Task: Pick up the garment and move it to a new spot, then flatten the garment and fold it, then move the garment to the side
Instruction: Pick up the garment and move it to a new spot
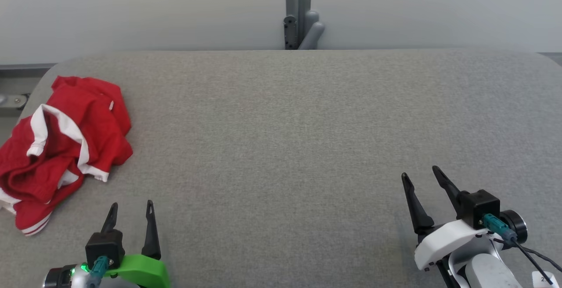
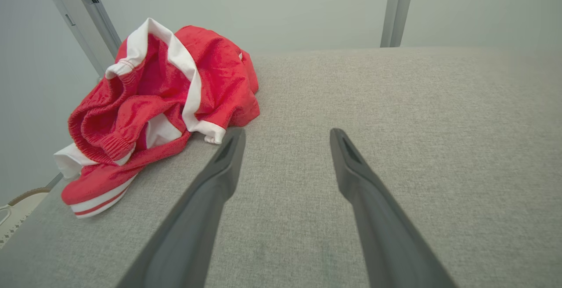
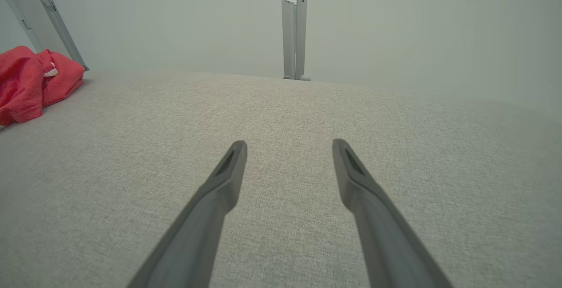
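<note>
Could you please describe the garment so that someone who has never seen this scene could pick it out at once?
Start from the wide grey cloth-covered table. At its left edge, ahead of the left gripper, lies the garment in a crumpled heap. It is bright red with white bands on plain grey.

- A red fabric garment [image 1: 66, 147] with white trim is lying crumpled in a loose heap, neither flattened nor folded.
- It is resting on the grey cloth-covered table top [image 1: 281, 147], at the far-left part in the head view, its left side reaching the table's left edge.
- A broad white band [image 2: 184, 68] is curving over the top of the heap and standing up as a ridge.
- A red-and-white striped hem [image 2: 99, 200] is showing at the heap's near end, lying flat against the surface.
- A small white label [image 1: 111, 105] is showing on the upper red panel.
</note>
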Robot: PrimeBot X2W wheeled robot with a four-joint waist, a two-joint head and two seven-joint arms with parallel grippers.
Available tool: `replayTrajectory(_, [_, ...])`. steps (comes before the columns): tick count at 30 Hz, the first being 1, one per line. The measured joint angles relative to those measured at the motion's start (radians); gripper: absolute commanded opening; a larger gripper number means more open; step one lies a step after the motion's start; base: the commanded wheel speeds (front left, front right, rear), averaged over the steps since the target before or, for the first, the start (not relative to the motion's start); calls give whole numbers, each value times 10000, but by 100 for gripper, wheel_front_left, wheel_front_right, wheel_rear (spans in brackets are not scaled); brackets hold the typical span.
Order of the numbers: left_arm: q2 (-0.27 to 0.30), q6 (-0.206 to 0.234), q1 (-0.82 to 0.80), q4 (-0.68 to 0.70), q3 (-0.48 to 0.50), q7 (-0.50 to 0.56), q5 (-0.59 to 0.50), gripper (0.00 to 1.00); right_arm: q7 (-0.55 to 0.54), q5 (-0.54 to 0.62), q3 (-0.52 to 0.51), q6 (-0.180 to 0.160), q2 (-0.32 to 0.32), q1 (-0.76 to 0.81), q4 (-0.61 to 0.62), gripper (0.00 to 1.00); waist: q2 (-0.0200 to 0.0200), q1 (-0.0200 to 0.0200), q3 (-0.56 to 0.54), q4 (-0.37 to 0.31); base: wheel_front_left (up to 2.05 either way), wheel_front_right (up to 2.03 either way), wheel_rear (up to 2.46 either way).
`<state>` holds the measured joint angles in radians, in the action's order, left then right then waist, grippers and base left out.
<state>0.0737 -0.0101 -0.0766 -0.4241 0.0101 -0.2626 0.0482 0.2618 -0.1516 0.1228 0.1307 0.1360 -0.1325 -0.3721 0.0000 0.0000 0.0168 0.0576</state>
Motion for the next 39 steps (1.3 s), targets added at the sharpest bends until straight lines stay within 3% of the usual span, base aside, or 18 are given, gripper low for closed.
replayTrajectory(12, [-111,-46,296,-138,648,-15,219,100,8,-378,671,0,-173,-290,-272,100,0,0,142,1984,0,0,0])
replayTrajectory(25, [-198,-506,801,-405,1448,-15,729,100,8,-790,1488,2,-236,-598,-913,100,0,0,241,4228,0,0,0])
replayTrajectory(30, [-213,-690,729,-571,1542,-15,767,100,8,-871,1475,2,-146,-588,-1062,100,0,0,296,4399,0,0,0])
replayTrajectory(39, [209,-1070,-942,-656,1645,-15,708,100,8,-995,1603,2,188,-1004,-1103,100,0,1,712,3783,0,0,0])
